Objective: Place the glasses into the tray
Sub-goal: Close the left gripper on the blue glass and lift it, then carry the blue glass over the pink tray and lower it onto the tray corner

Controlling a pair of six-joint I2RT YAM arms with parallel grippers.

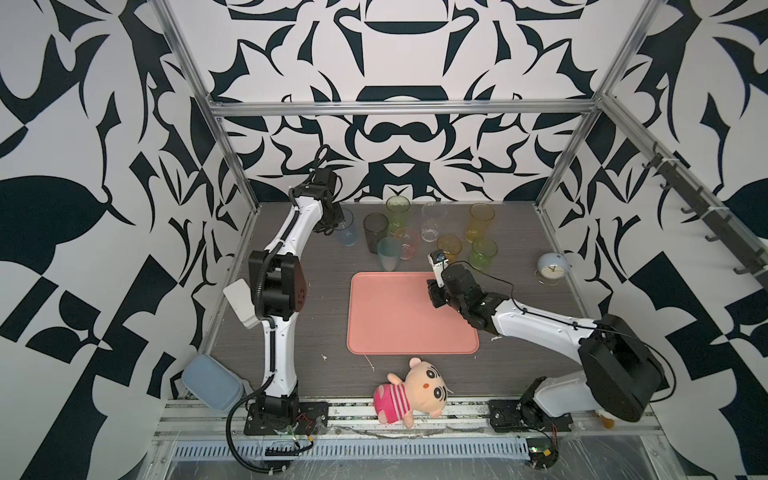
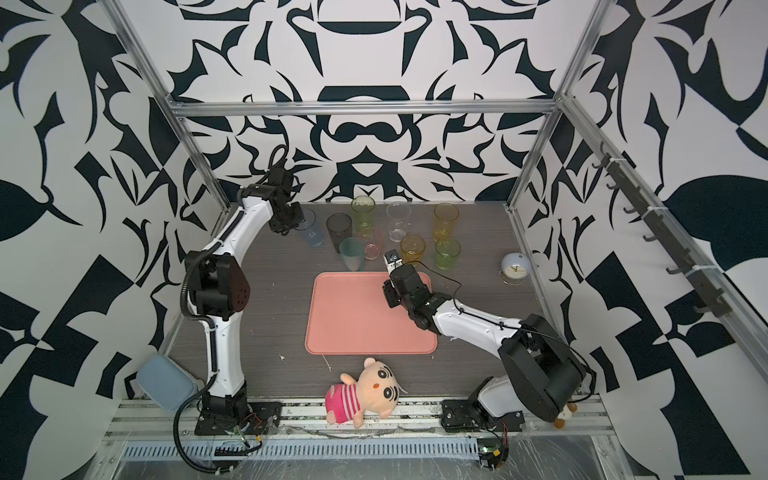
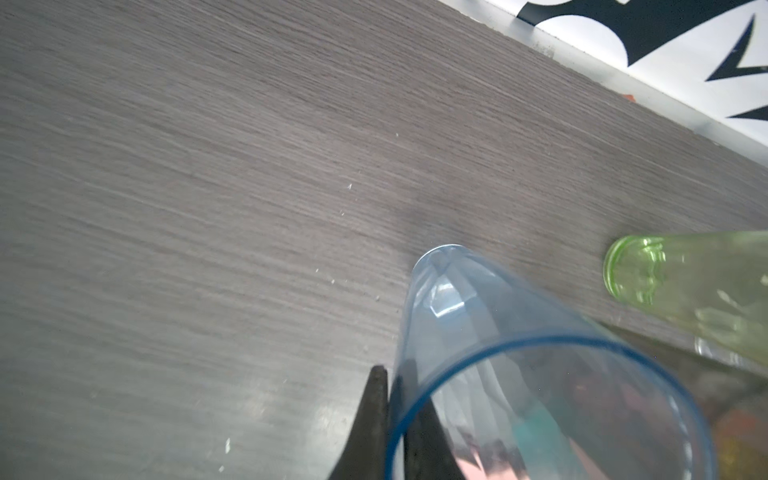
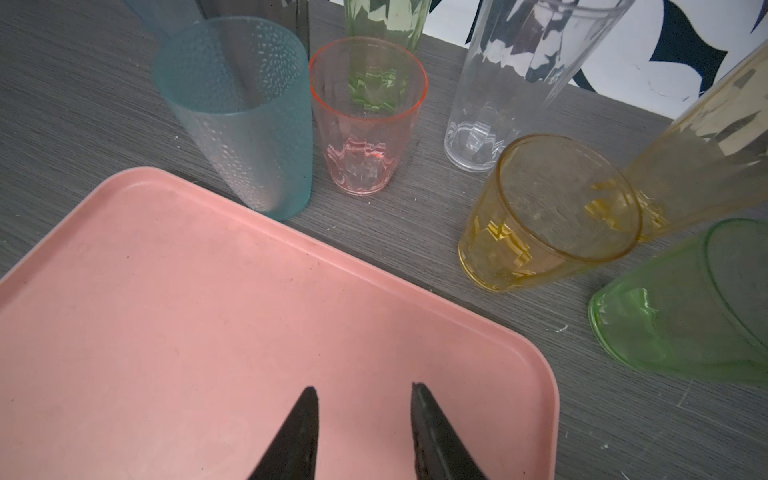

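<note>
The left gripper point(image 3: 394, 419) is pinching the rim of the blue glass point(image 3: 478, 332) tight, near the back left of the table point(image 3: 208, 166). The right gripper point(image 4: 361, 432) is hanging over the pink tray point(image 4: 166, 291) with its jaws apart. The other glasses point(image 1: 432, 224) are standing just behind the tray.

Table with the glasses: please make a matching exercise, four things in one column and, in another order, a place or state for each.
1. blue glass
2. tray
3. plush doll
4. clock

A. stands on the right of the table
B. lies at the near edge
C. rim pinched by the left claw
D. holds no glass

Pairs: 1-C, 2-D, 3-B, 4-A
</note>
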